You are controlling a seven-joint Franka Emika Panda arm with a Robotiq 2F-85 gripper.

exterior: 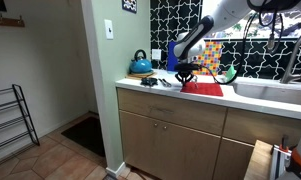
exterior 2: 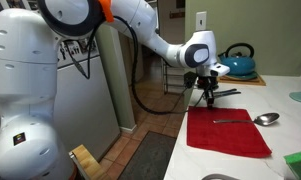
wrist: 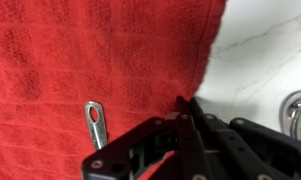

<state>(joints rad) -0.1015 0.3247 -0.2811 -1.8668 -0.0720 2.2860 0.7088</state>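
Observation:
A red towel (exterior 2: 228,130) lies flat on the white counter (exterior 2: 290,125), also seen in an exterior view (exterior: 202,88). A metal spoon (exterior 2: 252,119) rests on it, and the handle end with a hole (wrist: 94,118) shows in the wrist view. My gripper (exterior 2: 207,100) points down at the towel's far edge. In the wrist view the gripper (wrist: 186,103) is shut, its tips together right on the towel's edge (wrist: 195,85), pinching the cloth there. The black fingers hide the cloth under them.
A teal kettle (exterior 2: 238,62) stands at the back of the counter, also seen in an exterior view (exterior: 140,64). A sink (exterior: 275,90) with a faucet lies beyond the towel. Small dark items (exterior: 155,81) sit beside the kettle. A shiny metal object (wrist: 296,112) is near the towel's edge.

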